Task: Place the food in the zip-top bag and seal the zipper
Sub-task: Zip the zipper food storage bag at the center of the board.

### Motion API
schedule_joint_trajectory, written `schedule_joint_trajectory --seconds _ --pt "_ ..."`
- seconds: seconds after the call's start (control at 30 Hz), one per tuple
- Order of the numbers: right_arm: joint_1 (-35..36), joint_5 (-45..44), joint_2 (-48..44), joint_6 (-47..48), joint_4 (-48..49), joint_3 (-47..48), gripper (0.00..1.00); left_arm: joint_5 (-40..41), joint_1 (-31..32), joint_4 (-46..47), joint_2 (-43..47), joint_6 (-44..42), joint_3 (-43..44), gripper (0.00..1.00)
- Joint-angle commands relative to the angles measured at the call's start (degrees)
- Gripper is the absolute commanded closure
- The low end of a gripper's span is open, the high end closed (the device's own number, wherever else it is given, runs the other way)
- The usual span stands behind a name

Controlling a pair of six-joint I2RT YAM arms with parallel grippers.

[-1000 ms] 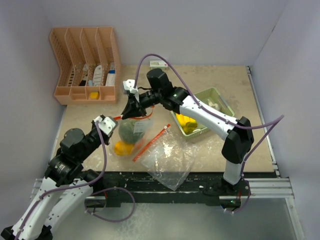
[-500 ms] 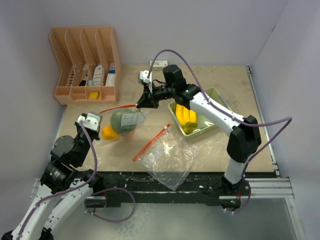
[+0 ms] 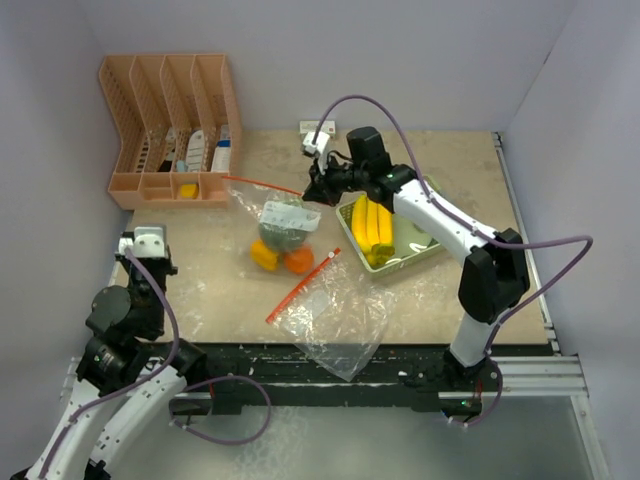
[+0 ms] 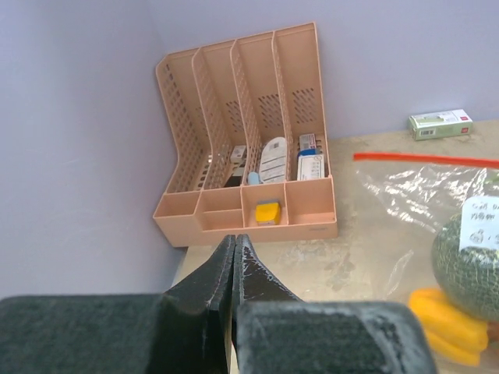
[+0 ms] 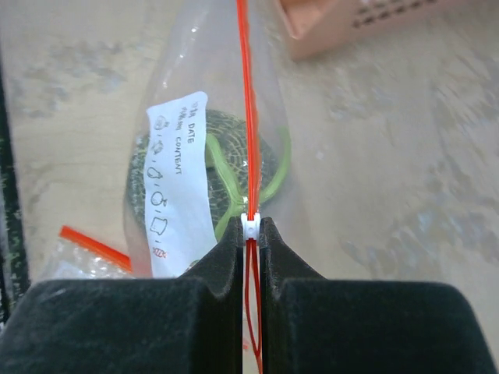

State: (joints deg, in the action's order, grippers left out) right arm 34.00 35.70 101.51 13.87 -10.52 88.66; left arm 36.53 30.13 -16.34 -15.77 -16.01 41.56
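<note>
A clear zip-top bag [image 3: 285, 215] hangs from my right gripper over mid-table with a green netted melon [image 3: 281, 232] inside and a yellow piece [image 3: 263, 255] and an orange piece [image 3: 298, 261] at its lower end. Its red zipper [image 3: 262, 184] stretches left from my right gripper [image 3: 313, 187]. That gripper [image 5: 249, 227] is shut on the white zipper slider [image 5: 249, 226], with the red zipper [image 5: 247, 109] running straight away from it. My left gripper [image 4: 234, 248] is shut on nothing, back at the table's left side, apart from the bag [image 4: 413, 195]. Yellow bananas [image 3: 372, 225] lie in the pale green tray [image 3: 432, 248].
A second, flat clear bag [image 3: 338, 312] with a red zipper [image 3: 300, 286] lies near the front edge. A peach desk organizer [image 3: 172, 130] stands at the back left, also in the left wrist view [image 4: 249, 148]. A small white-green box [image 3: 318, 128] sits by the back wall.
My right gripper has slid right and back along the red zipper with the slider. The left arm has drawn back left, away from the bag. The bag and its food shifted right.
</note>
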Motion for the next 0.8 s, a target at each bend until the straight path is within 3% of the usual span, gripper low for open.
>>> schedule_joint_trajectory --seconds 0.0,0.2,0.23,0.3,0.33,0.57,0.77 --pt "-1.7 -3.1 -1.0 -1.7 0.0 0.4 1.00 1.4 -0.2 2.5 -0.3 -0.9 1.2 1.00" --pt "-1.7 5.9 -2.8 2.3 -0.4 0.0 1.00 -19.1 -0.2 2.4 -8.0 -3.3 3.3 1.00" --pt "-1.7 7.8 -3.4 2.8 -0.3 -0.2 1.00 -24.3 -0.2 2.2 -10.1 -3.4 4.4 0.95" --pt "-1.7 11.6 -4.9 4.0 0.1 -1.0 1.00 -32.7 -0.2 1.9 -14.4 -4.8 7.1 0.60" --pt "-1.6 13.2 -5.5 4.3 0.1 -1.3 1.00 -37.0 -0.2 1.9 -17.3 -6.0 8.9 0.57" --pt "-0.8 16.9 -7.1 10.2 -7.3 0.2 1.00 -55.3 -0.2 0.4 -29.6 -18.3 16.6 0.50" --pt "-0.6 16.9 -9.3 12.4 -8.9 -0.6 1.00 -61.6 -0.2 -8.2 -40.3 -21.1 22.8 0.49"
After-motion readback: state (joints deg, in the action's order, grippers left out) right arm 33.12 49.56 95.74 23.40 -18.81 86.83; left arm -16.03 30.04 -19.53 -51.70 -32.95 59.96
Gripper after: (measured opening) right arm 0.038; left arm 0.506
